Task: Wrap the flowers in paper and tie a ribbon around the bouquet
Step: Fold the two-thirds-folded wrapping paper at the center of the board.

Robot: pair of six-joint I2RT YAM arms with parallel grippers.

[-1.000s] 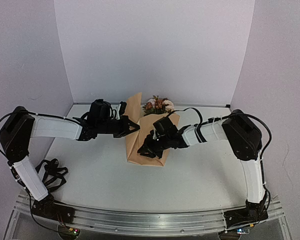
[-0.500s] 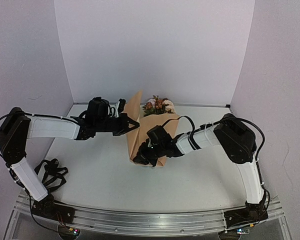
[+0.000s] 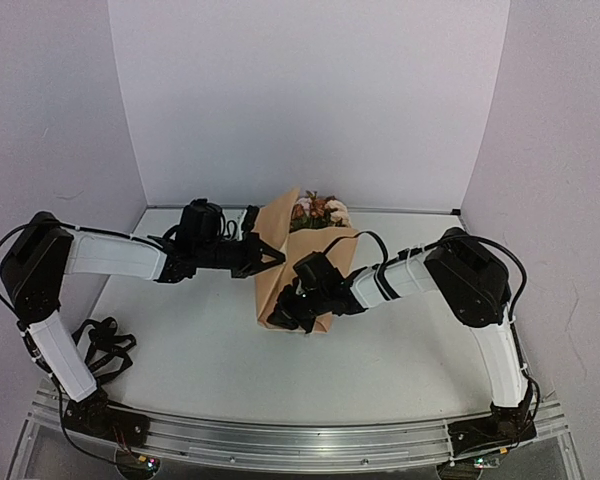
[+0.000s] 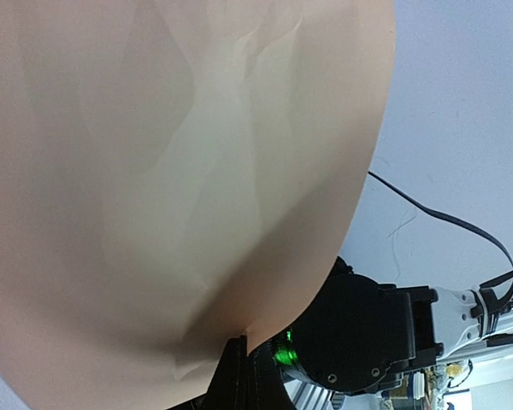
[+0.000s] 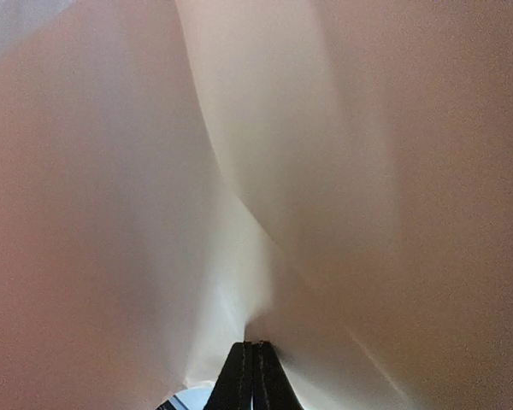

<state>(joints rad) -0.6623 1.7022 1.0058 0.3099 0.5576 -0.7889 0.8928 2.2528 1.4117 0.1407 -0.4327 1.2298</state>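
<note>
Clearly the wrapping step is in hand: the paper (image 3: 270, 285) is partly folded around the flowers (image 3: 318, 210), and nothing is tied yet. The bundle lies at the middle of the table (image 3: 410, 340), between the two arms.

The left gripper (image 3: 272, 250) reaches in from 9 o'clock and has the left flap lifted, so that the flap stands up as a tan peak beside the blooms. In the left wrist view its fingertips (image 4: 237, 380) are pressed together on the sheet's edge, and the paper billows across nearly the whole view. The right gripper (image 3: 283, 312) comes in from 3 o'clock to the bundle's near end. In its own wrist view the fingertips (image 5: 244, 380) are pinched on a crease where two folds of paper meet.

The bundle's long axis runs roughly from 6 to 12 o'clock, leaning slightly toward 1. The blooms point to the far wall at 12 and stick out past the paper's far edge. The stems are hidden under the sheet, presumably pointing toward the arm bases.

Next, I judge, the raised left flap has to be carried over the stems toward 3 o'clock and laid down. Meanwhile the right claw must hold the near end so the cone neither slides nor springs open. A loose flap or a dragged bunch is the likely risk.

A black tangle that looks like the ribbon (image 3: 102, 347) lies well apart at 8 o'clock, beside the left arm's base, untouched.
</note>
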